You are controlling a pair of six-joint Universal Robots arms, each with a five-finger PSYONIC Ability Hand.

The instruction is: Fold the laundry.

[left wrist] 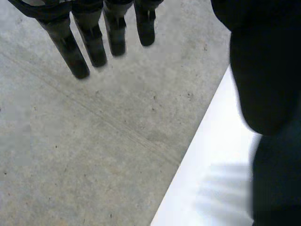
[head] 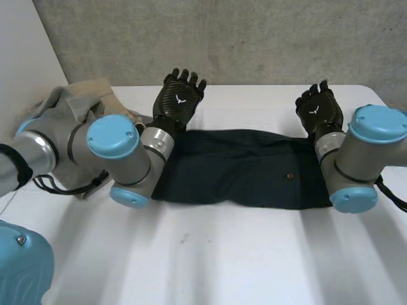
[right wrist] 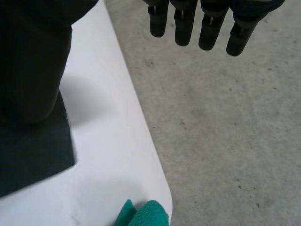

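Observation:
A dark navy cloth (head: 241,168) lies flat in a long folded strip across the middle of the white table (head: 222,254). My left hand (head: 180,95) hovers over the cloth's far left corner, fingers (left wrist: 89,42) straight and holding nothing. My right hand (head: 320,108) is raised over the far right corner, its fingers (right wrist: 202,23) also straight and empty. The wrist views show an edge of the dark cloth (left wrist: 277,188) (right wrist: 33,155) below each thumb, apart from the fingers.
A heap of beige and grey laundry (head: 82,101) sits at the table's far left, behind my left arm. A green cloth (right wrist: 143,214) lies at the table's corner (right wrist: 108,141) near my right hand. A concrete wall (left wrist: 94,141) lies past the far edge.

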